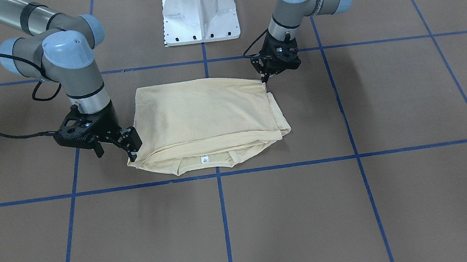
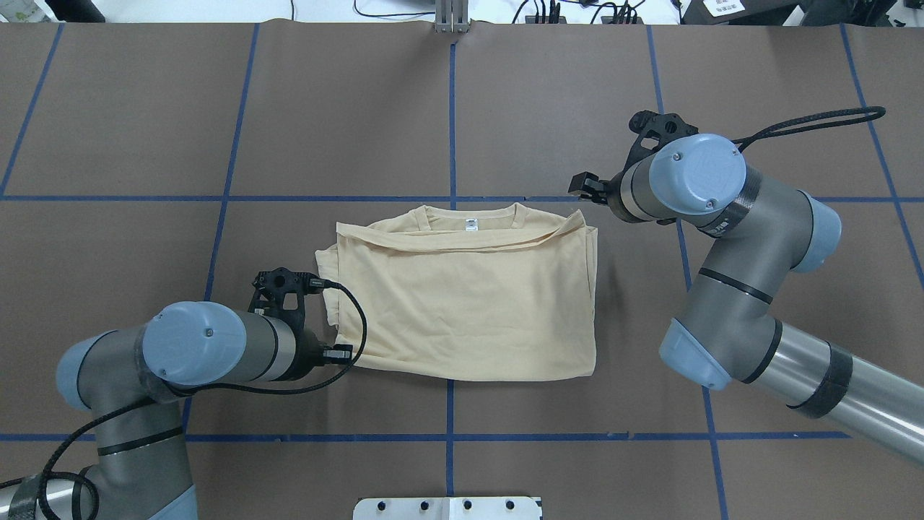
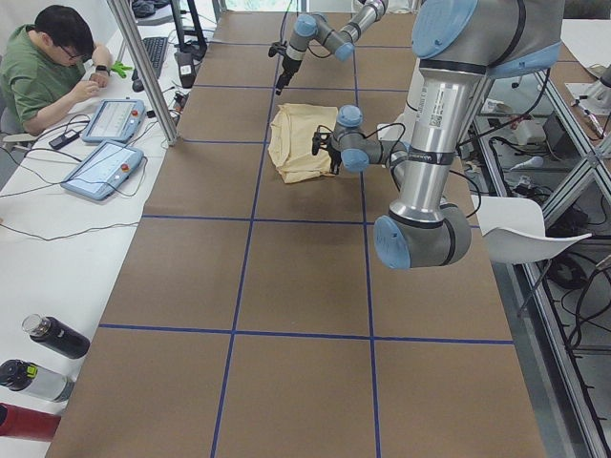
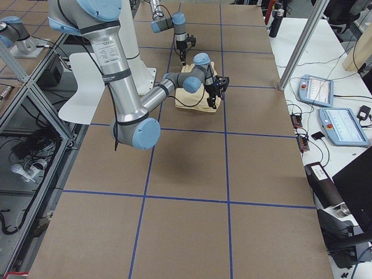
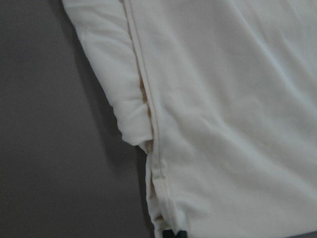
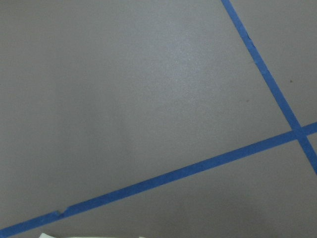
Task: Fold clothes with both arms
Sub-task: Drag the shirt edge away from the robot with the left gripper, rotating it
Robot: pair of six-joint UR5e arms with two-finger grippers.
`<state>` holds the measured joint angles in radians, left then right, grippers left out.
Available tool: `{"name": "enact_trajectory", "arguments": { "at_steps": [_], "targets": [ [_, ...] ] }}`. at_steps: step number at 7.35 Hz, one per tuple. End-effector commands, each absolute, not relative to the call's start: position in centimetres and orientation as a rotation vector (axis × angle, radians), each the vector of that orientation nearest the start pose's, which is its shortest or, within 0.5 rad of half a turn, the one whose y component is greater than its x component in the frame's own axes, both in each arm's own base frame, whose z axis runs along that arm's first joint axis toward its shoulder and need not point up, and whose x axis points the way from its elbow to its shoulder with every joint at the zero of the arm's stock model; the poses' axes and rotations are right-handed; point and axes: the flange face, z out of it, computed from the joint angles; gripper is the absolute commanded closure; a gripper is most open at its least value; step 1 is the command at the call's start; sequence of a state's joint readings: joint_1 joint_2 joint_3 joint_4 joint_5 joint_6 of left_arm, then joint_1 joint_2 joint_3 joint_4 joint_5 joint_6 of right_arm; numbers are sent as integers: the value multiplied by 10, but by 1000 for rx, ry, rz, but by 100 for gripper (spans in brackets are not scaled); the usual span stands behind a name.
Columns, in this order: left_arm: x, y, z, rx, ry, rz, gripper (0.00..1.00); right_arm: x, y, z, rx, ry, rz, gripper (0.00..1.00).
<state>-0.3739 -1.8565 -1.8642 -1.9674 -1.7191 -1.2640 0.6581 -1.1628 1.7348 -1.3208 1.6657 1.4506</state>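
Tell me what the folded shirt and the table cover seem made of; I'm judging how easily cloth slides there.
The shirt: thin, soft knit, probably cotton jersey, matte cream; it drapes in soft wrinkles and shows a stitched hem in the left wrist view. The table cover: matte brown sheet, perhaps paper or card; flat, with a faint sheen.

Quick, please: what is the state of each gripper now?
Left gripper: shut on a corner of the T-shirt.
Right gripper: open, holding nothing, beside the T-shirt.
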Motion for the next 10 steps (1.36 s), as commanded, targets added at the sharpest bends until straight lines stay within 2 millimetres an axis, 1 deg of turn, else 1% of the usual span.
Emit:
{"name": "enact_trajectory", "arguments": {
  "at_steps": [1,2,3,4,5,6,7,8,9,10],
  "targets": [
    [473,-375,344,271,871,27,100,-430,-488,335,231,-802,469,0],
    [460,-407,359,318,820,58,100,-431,-488,334,232,-803,472,0],
    [453,-458,361,371,774,73,100,-432,-487,335,231,-802,471,0],
    [452,-523,353,416,727,71,100,-433,-487,334,231,-803,470,0],
    [448,-580,348,444,685,63,100,-433,-487,334,231,-803,470,0],
    [450,-628,334,469,645,87,100,-433,-487,333,231,-803,470,0],
    [457,-669,324,492,622,113,100,-434,-486,333,232,-803,468,0],
    [456,-684,330,518,613,149,100,-434,-487,333,230,-803,468,0],
    [449,-686,331,554,627,179,12,-435,-487,331,232,-806,467,0],
    [443,-683,335,591,660,207,0,-439,-487,330,231,-806,464,0]
  ]
}}
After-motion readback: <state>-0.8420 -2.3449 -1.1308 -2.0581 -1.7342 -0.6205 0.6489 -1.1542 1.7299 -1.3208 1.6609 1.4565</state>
